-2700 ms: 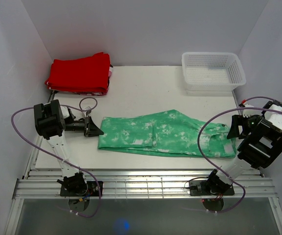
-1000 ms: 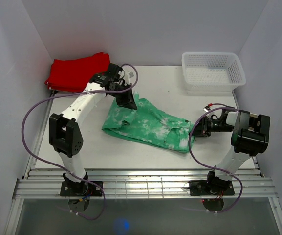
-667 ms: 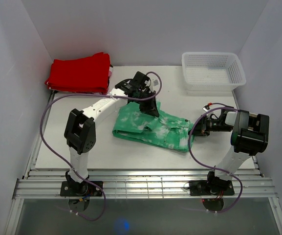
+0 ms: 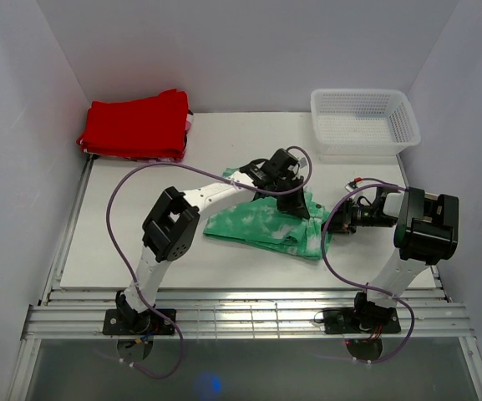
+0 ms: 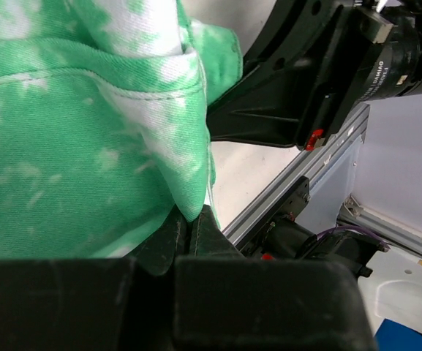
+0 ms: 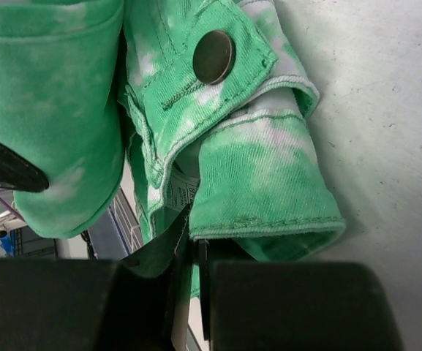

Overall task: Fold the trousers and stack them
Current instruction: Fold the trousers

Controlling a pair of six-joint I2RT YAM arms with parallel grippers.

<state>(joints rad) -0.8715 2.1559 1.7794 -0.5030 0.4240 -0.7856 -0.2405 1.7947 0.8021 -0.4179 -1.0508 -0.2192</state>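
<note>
When viewed from above, shows the trousers (image 4: pixel 261 224) bunched into a doubled-over heap on the right-centre part of the desk (image 4: pixel 224 163). Shows the left arm stretched from its base at the near left, across the desk, with the left fingers (image 4: pixel 301 207) holding cloth up over the right end of the heap.

Confirms in the left wrist view: left fingers (image 5: pixel 190 223) closed, pinching a stitched edge of the green fabric, with the cloth draped over and above the tips.

Places the right fingers (image 4: pixel 332 224) at the right edge of the heap, just beside the left ones and pointing left. Confirms in the right wrist view: right fingers (image 6: pixel 190 232) closed on a layer of the trousers beneath a rolled, hemmed fold, close to the waistband and its round metal button (image 6: pixel 213 56).

Puts both grips at the same end of the garment, near each other, with the rest of the fabric lying on the desk to the left of them.

Locates a white mesh basket (image 4: pixel 363 121) at the far right of the desk, apart from the trousers. Locates a folded red garment (image 4: pixel 136 127) at the far left corner, well apart from the trousers.
</note>
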